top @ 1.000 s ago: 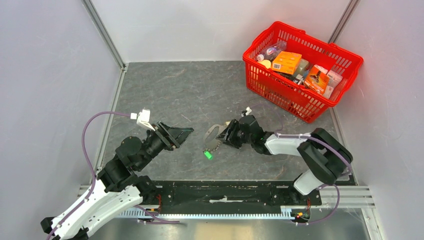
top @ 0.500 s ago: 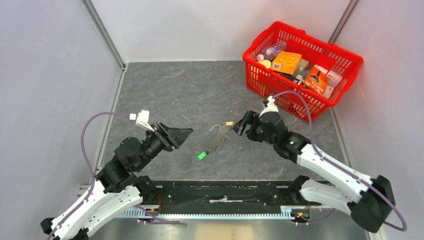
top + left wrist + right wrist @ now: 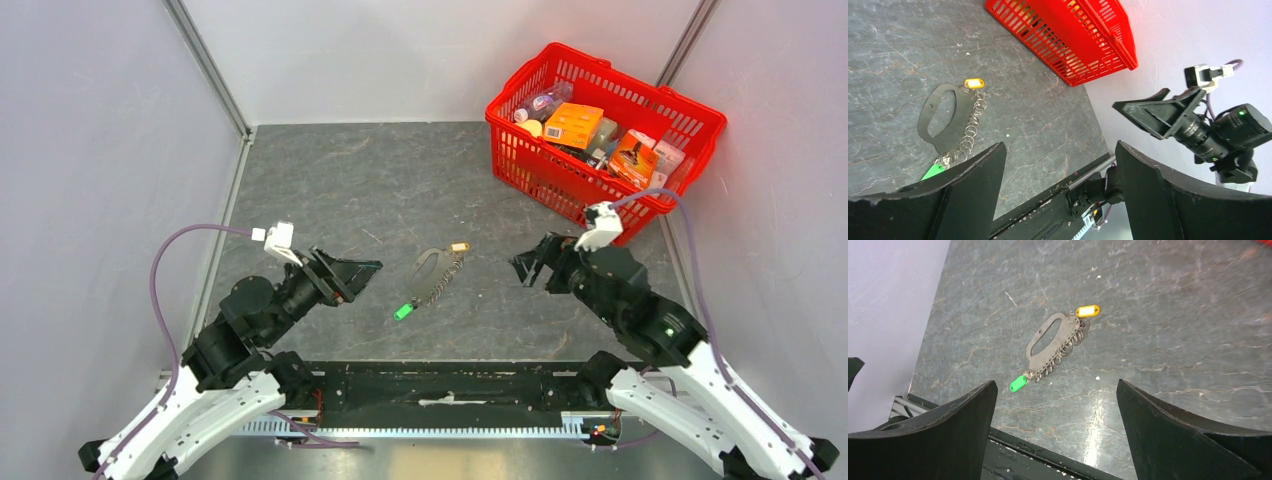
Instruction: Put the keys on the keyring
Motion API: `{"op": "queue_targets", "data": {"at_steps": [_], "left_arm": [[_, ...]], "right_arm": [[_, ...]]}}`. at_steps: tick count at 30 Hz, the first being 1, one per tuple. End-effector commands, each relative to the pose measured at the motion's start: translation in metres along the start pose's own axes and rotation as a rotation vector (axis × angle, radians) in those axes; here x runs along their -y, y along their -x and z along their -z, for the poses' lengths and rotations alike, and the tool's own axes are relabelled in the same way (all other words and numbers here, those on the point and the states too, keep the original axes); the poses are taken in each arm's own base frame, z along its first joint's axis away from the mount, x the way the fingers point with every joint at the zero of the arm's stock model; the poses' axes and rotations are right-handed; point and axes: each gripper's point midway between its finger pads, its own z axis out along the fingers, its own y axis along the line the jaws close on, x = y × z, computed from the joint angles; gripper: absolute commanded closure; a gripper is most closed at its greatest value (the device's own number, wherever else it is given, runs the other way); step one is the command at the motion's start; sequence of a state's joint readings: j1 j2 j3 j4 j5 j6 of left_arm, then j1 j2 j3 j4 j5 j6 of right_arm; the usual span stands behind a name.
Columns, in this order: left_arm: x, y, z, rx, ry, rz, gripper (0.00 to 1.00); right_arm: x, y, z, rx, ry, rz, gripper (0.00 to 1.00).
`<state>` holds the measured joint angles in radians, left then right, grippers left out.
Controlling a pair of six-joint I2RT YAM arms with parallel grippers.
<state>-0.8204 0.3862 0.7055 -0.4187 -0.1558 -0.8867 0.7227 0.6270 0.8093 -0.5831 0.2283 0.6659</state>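
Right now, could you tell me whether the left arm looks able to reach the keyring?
Probably yes: the keyring lies on bare table just ahead of the open left end effector, with nothing between them.

The keyring (image 3: 430, 272) lies flat on the grey table (image 3: 360, 170) between the two arms, with a yellow tag (image 3: 460, 246) at its far end and a green tag (image 3: 402, 311) at its near end. The left gripper (image 3: 363, 280) and the right gripper (image 3: 522, 270) hang either side of it, not touching it, jaws spread and empty. A red basket (image 3: 560, 185) of packets stands at the far right
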Motion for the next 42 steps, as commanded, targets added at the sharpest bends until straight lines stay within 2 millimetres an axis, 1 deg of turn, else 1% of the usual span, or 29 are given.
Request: {"op": "queue_targets", "data": {"at_steps": [1,3,7,13,17,26,34,42], "left_arm": [[0.007,0.016,0.011,0.041,-0.008,-0.068,0.13],[0.006,0.017,0.012,0.041,-0.003,-0.080,0.13],[0.003,0.020,0.015,0.043,0.020,-0.110,0.12],[0.002,0.025,0.019,0.051,0.033,-0.149,0.12],[0.003,0.027,0.018,0.055,0.033,-0.160,0.11],[0.007,0.025,0.013,0.048,0.013,-0.178,0.11],[0.013,0.025,0.005,0.041,-0.008,-0.201,0.11],[0.017,0.026,-0.003,0.037,-0.016,-0.222,0.11]], "right_arm": [[0.020,0.022,0.032,0.057,-0.096,0.066,0.03],[0.026,0.026,0.040,0.062,-0.130,0.074,0.03],[0.028,0.036,0.049,0.083,-0.146,0.090,0.03],[0.026,0.041,0.050,0.087,-0.150,0.103,0.03],[0.026,0.044,0.050,0.087,-0.167,0.096,0.03],[0.027,0.048,0.060,0.087,-0.171,0.095,0.03],[0.025,0.051,0.065,0.076,-0.178,0.103,0.03],[0.019,0.056,0.066,0.051,-0.176,0.117,0.03]]}}
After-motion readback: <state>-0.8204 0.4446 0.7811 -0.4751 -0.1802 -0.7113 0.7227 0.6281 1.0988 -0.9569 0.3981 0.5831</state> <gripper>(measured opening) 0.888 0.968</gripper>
